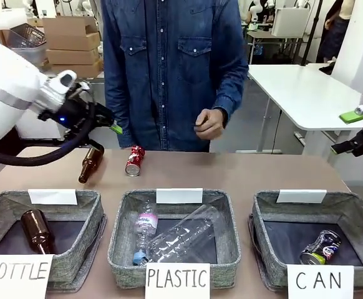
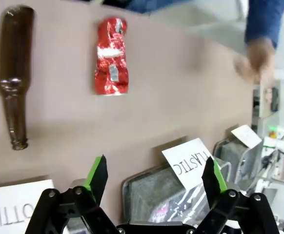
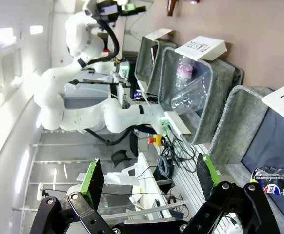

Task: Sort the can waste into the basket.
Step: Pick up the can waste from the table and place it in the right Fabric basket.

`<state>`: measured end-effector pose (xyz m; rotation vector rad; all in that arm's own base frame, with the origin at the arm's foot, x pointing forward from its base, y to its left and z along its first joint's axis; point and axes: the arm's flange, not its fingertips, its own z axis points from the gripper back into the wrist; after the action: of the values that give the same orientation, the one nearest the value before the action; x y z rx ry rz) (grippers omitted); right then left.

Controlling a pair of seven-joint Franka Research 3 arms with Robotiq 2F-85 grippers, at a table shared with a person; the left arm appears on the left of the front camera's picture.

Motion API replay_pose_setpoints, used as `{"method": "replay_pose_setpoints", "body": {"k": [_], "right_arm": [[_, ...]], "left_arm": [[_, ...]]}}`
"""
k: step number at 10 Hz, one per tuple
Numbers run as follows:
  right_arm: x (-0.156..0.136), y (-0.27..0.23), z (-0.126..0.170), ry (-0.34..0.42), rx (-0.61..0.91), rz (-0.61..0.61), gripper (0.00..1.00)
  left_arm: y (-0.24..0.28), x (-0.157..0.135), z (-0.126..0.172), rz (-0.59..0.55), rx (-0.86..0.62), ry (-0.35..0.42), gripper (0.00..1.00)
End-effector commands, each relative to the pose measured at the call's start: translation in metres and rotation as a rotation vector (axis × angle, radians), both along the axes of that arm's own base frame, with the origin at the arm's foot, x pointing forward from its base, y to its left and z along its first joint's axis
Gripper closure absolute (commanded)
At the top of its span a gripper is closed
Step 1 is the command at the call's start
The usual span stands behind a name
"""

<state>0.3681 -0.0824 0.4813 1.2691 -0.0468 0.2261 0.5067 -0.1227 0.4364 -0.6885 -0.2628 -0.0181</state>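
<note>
A dark metal can with yellow, green and blue print [image 1: 320, 247] lies in the rectangular grey fabric basket signed "CAN" [image 1: 356, 200], at the counter's [image 1: 231, 171] five o'clock. The crushed red metal can with white print [image 1: 134, 161] lies on its side toward eleven o'clock, with a brown glass bottle [image 1: 91, 163] near its nine o'clock, not touching. The left gripper [image 1: 110, 124] hangs above them, fingers [image 2: 97, 173] wide apart. The right gripper [image 1: 351, 132], fingers also apart, waits off the three o'clock edge. The left fingers already line up across the red can's narrow width, so probably no roll is needed. Centre over it, drop straight, close mid-body, and keep clear of the bottle.
</note>
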Motion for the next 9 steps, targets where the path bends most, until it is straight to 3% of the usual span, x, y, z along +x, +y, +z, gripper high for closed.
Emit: {"method": "replay_pose_setpoints", "body": {"k": [1, 2, 3, 4, 5, 6, 7, 9], "right_arm": [[0.000, -0.001, 0.000, -0.023, -0.012, 0.005, 0.00], [0.000, -0.001, 0.000, -0.023, -0.012, 0.005, 0.00], [0.000, -0.001, 0.000, -0.023, -0.012, 0.005, 0.00], [0.000, -0.001, 0.000, -0.023, -0.012, 0.005, 0.00], [0.000, -0.001, 0.000, -0.023, -0.012, 0.005, 0.00], [0.000, -0.001, 0.000, -0.023, -0.012, 0.005, 0.00], [0.000, -0.001, 0.000, -0.023, -0.012, 0.005, 0.00], [0.000, -0.001, 0.000, -0.023, -0.012, 0.005, 0.00]], "left_arm": [[0.025, -0.011, 0.010, 0.033, -0.037, -0.046, 0.00], [0.025, -0.011, 0.010, 0.033, -0.037, -0.046, 0.00], [-0.004, 0.005, -0.003, -0.002, 0.002, 0.008, 0.00], [-0.016, -0.004, -0.007, -0.033, 0.057, -0.041, 0.00], [-0.027, -0.001, -0.012, 0.048, 0.130, -0.111, 0.00], [-0.050, 0.011, -0.021, 0.000, 0.166, -0.121, 0.00], [-0.078, 0.032, -0.038, 0.052, 0.323, -0.135, 0.00], [-0.104, 0.069, -0.059, 0.024, 0.472, -0.077, 0.00]]}}
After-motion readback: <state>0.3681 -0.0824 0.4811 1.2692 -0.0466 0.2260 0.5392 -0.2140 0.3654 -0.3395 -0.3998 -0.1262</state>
